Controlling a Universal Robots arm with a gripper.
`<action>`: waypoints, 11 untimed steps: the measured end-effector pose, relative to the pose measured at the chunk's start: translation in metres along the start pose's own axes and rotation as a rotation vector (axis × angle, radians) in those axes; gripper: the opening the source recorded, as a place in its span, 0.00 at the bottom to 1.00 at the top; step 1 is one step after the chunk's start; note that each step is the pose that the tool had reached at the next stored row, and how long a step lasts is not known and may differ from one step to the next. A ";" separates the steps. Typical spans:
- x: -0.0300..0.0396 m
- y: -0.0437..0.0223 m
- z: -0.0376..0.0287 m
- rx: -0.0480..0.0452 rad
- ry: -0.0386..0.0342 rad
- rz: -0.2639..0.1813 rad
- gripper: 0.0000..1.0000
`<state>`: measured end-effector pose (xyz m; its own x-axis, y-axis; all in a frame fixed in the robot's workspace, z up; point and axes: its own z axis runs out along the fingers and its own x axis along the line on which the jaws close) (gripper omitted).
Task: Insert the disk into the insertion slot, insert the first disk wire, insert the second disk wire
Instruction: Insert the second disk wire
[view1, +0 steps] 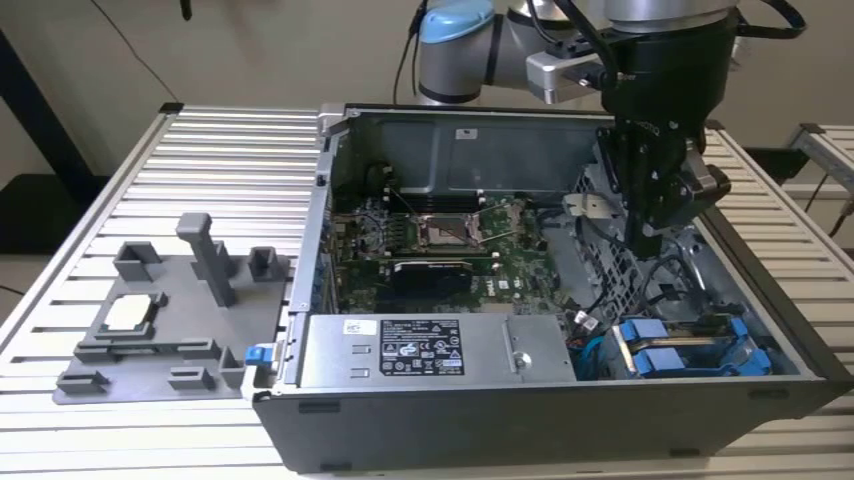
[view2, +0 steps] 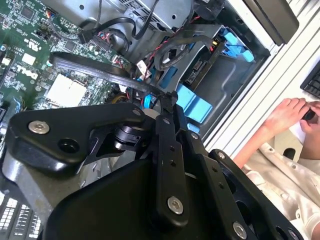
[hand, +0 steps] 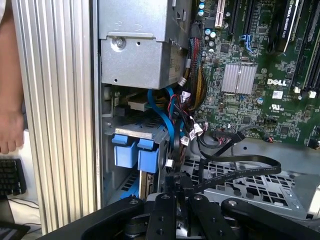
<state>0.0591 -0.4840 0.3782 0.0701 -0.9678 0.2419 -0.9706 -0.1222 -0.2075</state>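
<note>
End effector (hand: 172, 187) above seated disk (hand: 134, 150).

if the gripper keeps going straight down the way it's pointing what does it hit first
Most likely the black cable it seems to be pinching, looped just past the gripper, then the perforated grey bracket beneath. The disk sits off to one side. Depth is uncertain.

robotics lab | ribbed aluminium bench (view1: 200, 160) | grey fixture plate (view1: 160, 330) | opened computer case (view1: 534, 420)

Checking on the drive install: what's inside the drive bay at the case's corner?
The disk sits in the insertion slot, its blue tabs showing, with a blue cable running toward it. Its connector end is hidden.
</note>
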 end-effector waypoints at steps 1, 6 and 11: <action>0.0000 0.0000 0.0000 0.0000 -0.0001 0.000 0.16; 0.0046 -0.0005 0.0013 -0.0014 -0.0002 0.000 0.16; 0.0160 -0.0027 0.0047 -0.0085 -0.0016 -0.002 0.16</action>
<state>0.0640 -0.5002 0.3782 0.0722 -0.9679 0.2408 -0.9724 -0.1220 -0.1990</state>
